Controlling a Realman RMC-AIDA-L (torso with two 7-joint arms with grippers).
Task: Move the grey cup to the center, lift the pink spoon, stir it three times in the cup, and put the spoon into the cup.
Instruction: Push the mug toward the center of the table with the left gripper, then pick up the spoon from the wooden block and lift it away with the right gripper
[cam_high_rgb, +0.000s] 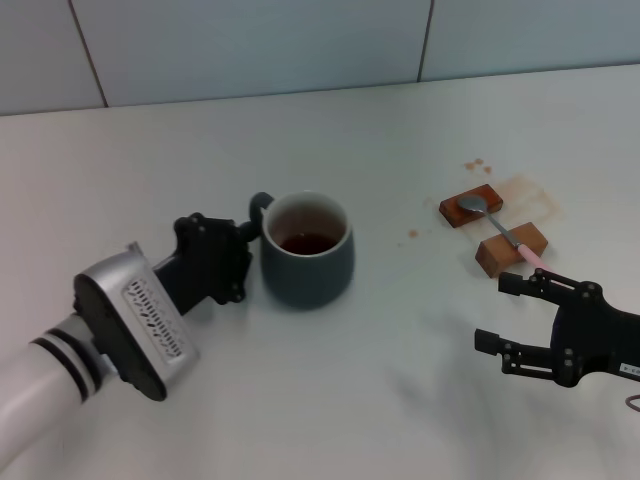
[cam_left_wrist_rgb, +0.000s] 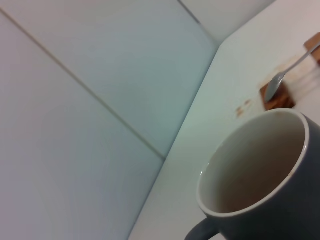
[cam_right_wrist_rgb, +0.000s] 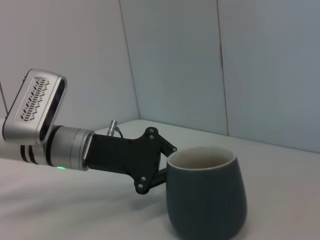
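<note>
The grey cup (cam_high_rgb: 306, 262) stands on the white table near the middle, with dark brown liquid inside. It also shows in the left wrist view (cam_left_wrist_rgb: 280, 210) and the right wrist view (cam_right_wrist_rgb: 206, 200). My left gripper (cam_high_rgb: 243, 243) is at the cup's left side, its fingers closed around the small loop handle; the right wrist view shows it (cam_right_wrist_rgb: 162, 162) against the cup's wall. The pink spoon (cam_high_rgb: 503, 228) lies across two brown blocks, metal bowl on the far one; its bowl shows in the left wrist view (cam_left_wrist_rgb: 273, 89). My right gripper (cam_high_rgb: 497, 312) is open and empty, just in front of the blocks.
Two brown rectangular blocks (cam_high_rgb: 470, 209) (cam_high_rgb: 512, 250) lie right of the cup, with brown stains (cam_high_rgb: 476, 165) on the table around them. A tiled wall (cam_high_rgb: 300, 40) runs along the table's far edge.
</note>
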